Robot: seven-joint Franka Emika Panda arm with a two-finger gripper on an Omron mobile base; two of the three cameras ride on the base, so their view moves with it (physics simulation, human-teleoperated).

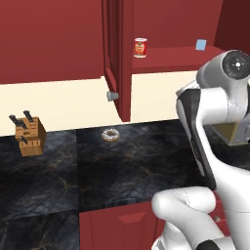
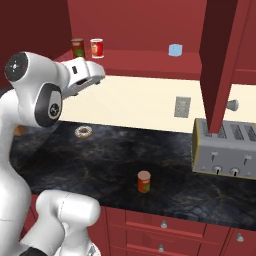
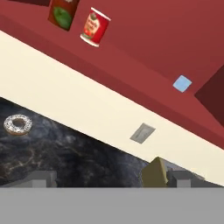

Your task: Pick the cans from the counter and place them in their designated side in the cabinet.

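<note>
Standing red can [image 2: 96, 48], green label, pale top.

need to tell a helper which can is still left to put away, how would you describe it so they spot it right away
Start at the black marble counter with the silver toaster at its right end. Just left of the toaster, near the counter's front edge, stands one small upright can. It is the only can on the counter: the red can and the darker can already stand up on the cabinet shelf.
</note>
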